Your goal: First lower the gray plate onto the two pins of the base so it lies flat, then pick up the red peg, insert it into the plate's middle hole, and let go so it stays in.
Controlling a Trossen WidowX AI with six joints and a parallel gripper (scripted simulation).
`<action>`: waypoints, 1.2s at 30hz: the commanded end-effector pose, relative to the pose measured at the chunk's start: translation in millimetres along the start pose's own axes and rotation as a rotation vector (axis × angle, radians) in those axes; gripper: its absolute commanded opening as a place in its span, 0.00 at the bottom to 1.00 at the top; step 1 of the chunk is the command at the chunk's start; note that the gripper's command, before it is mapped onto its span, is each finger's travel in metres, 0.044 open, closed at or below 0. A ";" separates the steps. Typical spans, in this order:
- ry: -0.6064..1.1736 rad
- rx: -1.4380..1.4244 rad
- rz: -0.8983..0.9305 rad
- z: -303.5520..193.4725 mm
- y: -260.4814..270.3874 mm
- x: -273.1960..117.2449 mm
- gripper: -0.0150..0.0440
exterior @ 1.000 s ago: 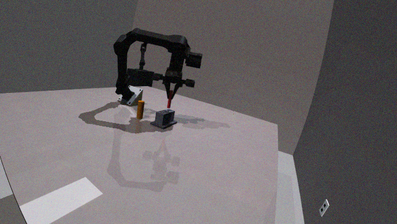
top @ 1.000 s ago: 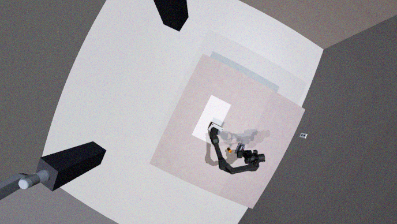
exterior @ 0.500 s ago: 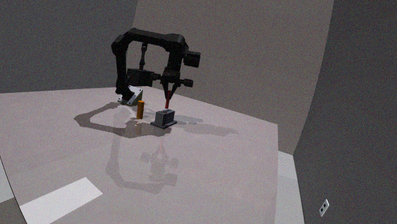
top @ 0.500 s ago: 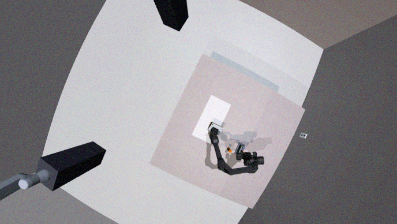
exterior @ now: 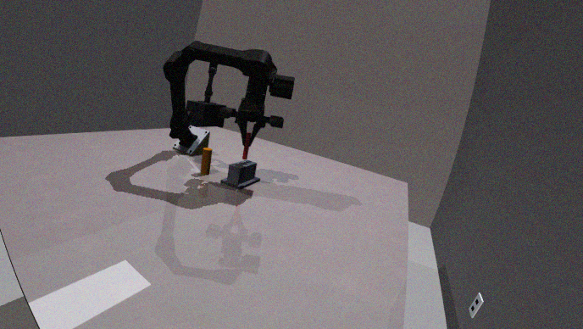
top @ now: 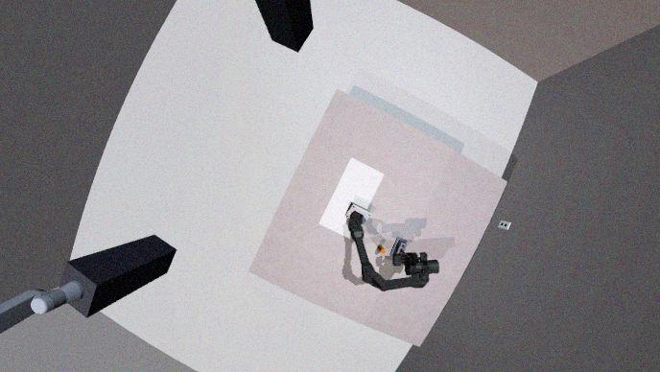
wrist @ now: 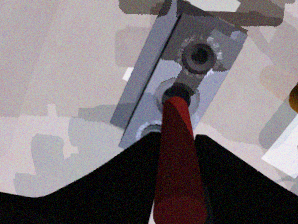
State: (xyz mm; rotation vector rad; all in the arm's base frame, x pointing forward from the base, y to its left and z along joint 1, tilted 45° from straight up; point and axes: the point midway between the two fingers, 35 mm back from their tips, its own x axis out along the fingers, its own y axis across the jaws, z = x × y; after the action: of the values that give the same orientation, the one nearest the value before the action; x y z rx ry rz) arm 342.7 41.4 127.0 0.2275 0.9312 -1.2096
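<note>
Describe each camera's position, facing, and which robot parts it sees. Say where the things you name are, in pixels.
Top: high overhead, looking down on the pinkish table [top: 307, 192] [exterior: 318, 254]; shows the black arm [top: 365, 261] [exterior: 178, 91] from above.
Exterior: off to the table's side, slightly above it, looking across; shows the arm and gripper [top: 402, 251] [exterior: 246, 146] [wrist: 177, 143] side-on.
Wrist: on the gripper end, looking past the fingers at the plate-and-base stack [top: 397, 245] [exterior: 241, 173] [wrist: 145, 112]; shows only two black fingers.
Exterior and wrist share: red peg [exterior: 247, 146] [wrist: 179, 160] between the fingers, orange cylinder [exterior: 206, 161] [wrist: 295, 98].

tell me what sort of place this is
Probably a robotics test bench: a dark arm's gripper holds a red peg above a gray block with round holes, and an orange cylinder stands nearby.
</note>
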 end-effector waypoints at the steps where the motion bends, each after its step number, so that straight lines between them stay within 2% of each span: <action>1: 0.000 0.000 0.000 -0.1 0.0 -0.1 0.25; 15: -0.004 -0.004 0.000 -0.1 -0.6 16.9 0.25; 36: 0.001 -0.001 -0.005 -0.8 0.4 17.5 0.25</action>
State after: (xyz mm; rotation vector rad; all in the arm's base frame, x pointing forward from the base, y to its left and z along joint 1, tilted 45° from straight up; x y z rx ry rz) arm 343.0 29.9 115.2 0.2246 0.9344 -1.2137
